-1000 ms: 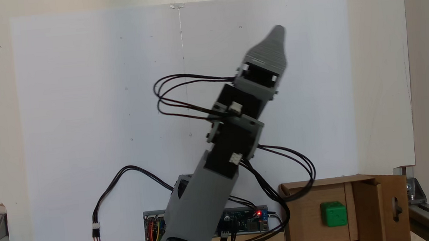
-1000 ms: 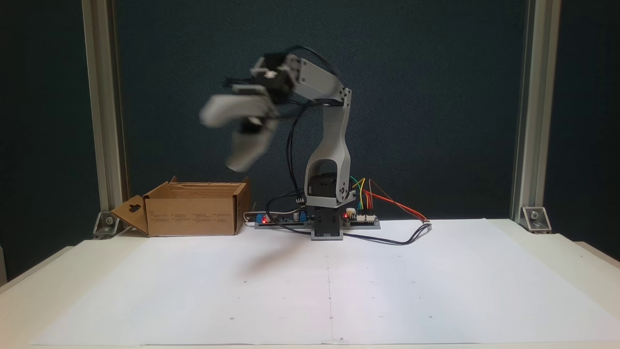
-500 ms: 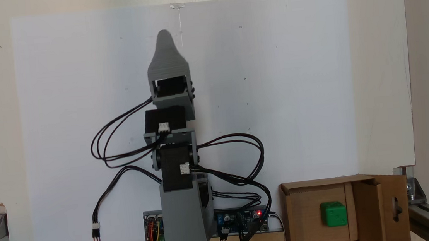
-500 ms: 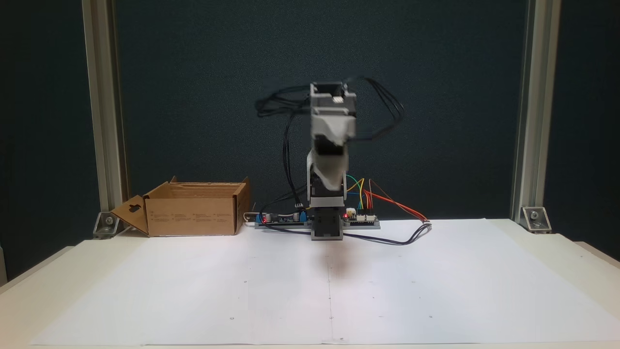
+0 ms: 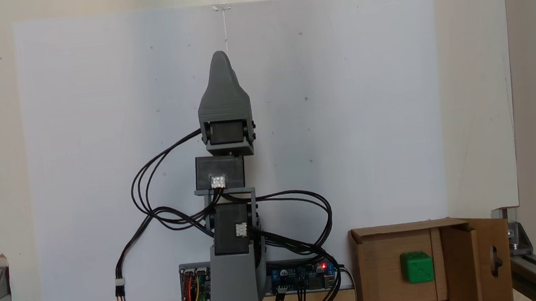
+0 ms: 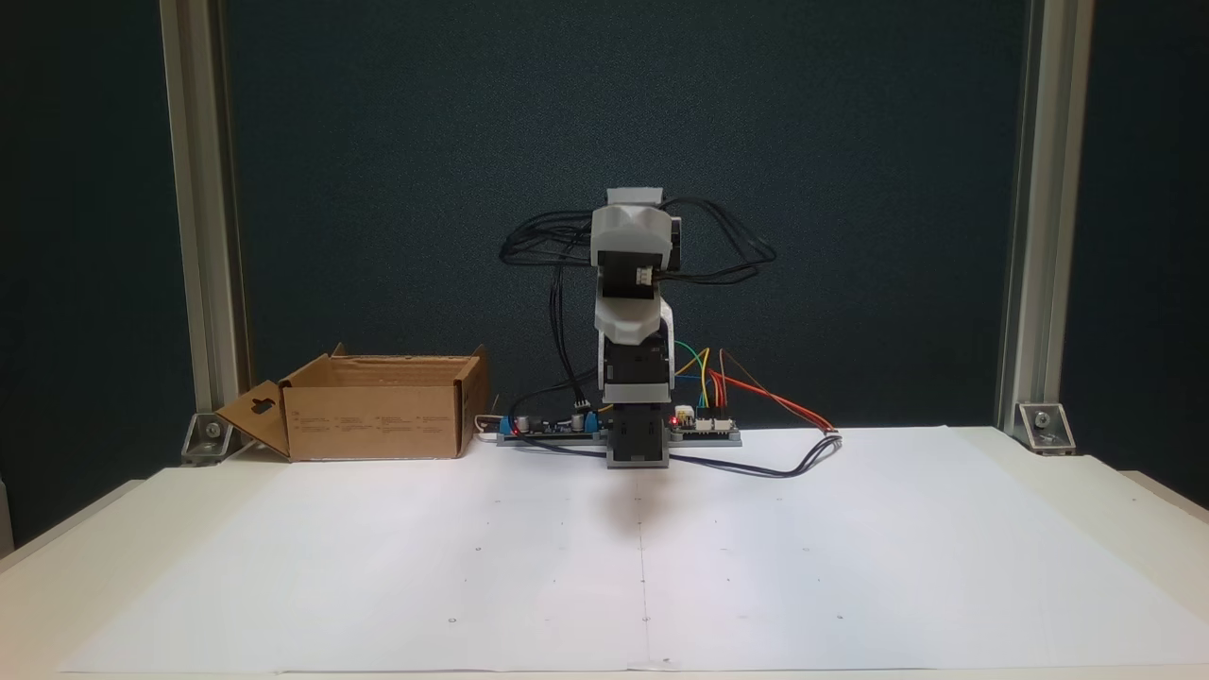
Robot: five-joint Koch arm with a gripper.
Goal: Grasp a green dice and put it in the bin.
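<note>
The green dice (image 5: 417,267) lies on the floor of the bin (image 5: 374,262), a brown cardboard box at the lower right of a fixed view. In the front fixed view the bin (image 6: 378,416) stands left of the arm's base, and its walls hide the dice. My gripper (image 5: 220,60) is held high over the middle of the white sheet and points away from the base, far from the bin. Seen head-on, the gripper (image 6: 631,279) shows an upper and a lower grey jaw with a dark gap between them and nothing held.
The bin's flap with the keyhole cutout (image 5: 494,256) sticks outward. Black cables (image 5: 156,199) loop on both sides of the arm. Circuit boards with coloured wires (image 6: 704,427) sit at the base. Aluminium posts (image 6: 1025,227) frame the table.
The arm has swung from pointing toward the bin's side back to the centre line, then folded back and lower toward its base. The dice has stayed in the bin.
</note>
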